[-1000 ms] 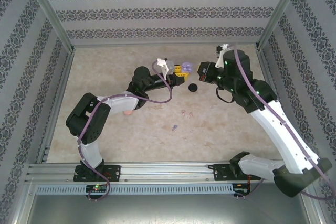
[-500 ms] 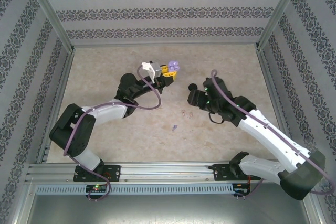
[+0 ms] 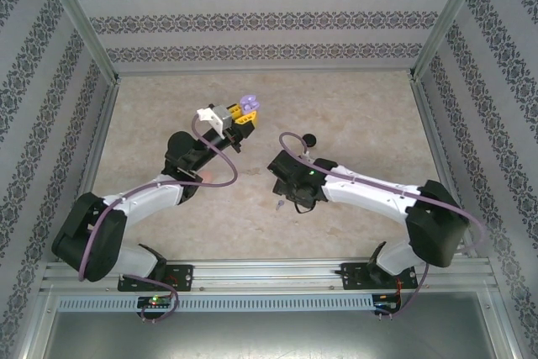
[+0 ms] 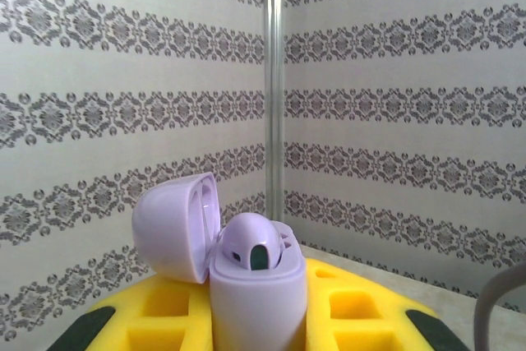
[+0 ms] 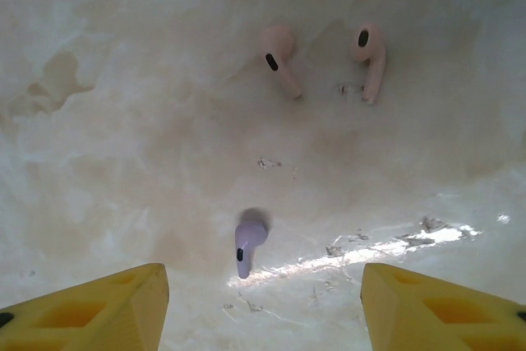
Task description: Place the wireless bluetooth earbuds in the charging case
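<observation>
Right wrist view: the right gripper hangs spread over the table, a purple earbud lying just ahead of the gap between its yellow fingers; two pink earbuds lie side by side farther on. Left wrist view: the left gripper pinches the purple charging case upright, its lid swung open.

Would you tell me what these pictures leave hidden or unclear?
- Left wrist: the inside of the case, mostly hidden by its own front wall.
- Top: the pink earbuds, covered by the right arm.
- Right wrist: the right gripper, its fingers cut off by the bottom edge.
</observation>
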`<state>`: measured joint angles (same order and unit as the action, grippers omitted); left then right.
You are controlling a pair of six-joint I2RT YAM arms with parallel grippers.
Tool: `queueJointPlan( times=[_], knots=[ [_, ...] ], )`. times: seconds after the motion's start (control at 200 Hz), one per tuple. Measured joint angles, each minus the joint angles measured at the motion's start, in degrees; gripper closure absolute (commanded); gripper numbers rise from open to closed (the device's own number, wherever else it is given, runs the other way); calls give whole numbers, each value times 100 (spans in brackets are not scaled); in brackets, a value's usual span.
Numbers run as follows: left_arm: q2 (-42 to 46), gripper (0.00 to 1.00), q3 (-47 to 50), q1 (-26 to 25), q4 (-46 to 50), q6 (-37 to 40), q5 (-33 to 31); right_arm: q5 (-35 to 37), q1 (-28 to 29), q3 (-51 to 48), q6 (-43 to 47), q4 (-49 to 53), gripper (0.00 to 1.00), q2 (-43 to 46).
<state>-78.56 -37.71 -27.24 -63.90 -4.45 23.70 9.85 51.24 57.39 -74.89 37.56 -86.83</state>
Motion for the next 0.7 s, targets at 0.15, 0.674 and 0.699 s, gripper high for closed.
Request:
queueJointPlan(
  times=[0.15,0.674,0.699],
  knots=[
    [175,100,72,98,0,0,-76,-15,2,295,-424,52,41,-492],
    [402,100,278,337,-2,-4,-151,-273,179,879,-868,125,52,-1665],
    [404,100,280,339,-4,-7,-151,-282,179,879,-881,127,52,-1674]
  ],
)
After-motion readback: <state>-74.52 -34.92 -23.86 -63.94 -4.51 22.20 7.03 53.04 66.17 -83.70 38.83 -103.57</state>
